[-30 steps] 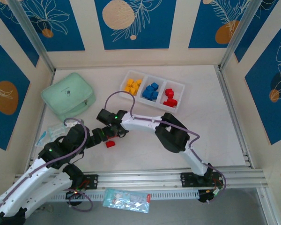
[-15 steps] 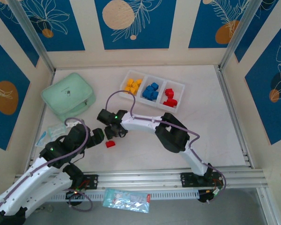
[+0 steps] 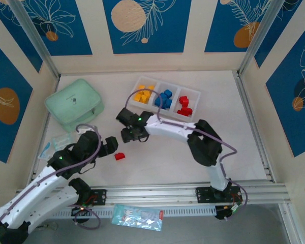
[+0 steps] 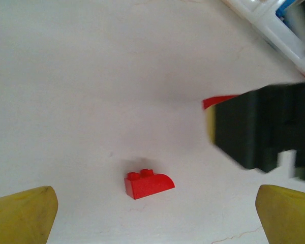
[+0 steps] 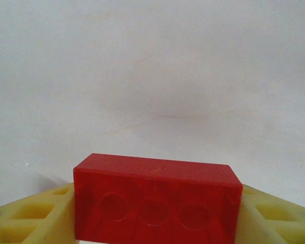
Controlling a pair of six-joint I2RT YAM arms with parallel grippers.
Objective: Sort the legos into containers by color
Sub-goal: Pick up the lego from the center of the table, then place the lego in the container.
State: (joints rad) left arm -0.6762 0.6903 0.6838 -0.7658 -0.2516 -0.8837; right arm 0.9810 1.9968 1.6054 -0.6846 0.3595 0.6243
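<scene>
Right tool (image 3: 129, 134) lifted toward tray (image 3: 168, 84), clamped on red brick (image 5: 157, 195); left tool (image 4: 155, 213) wide open by loose red brick (image 4: 147, 184).

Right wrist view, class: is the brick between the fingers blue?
No, the brick clamped between the yellow fingers is red.
</scene>
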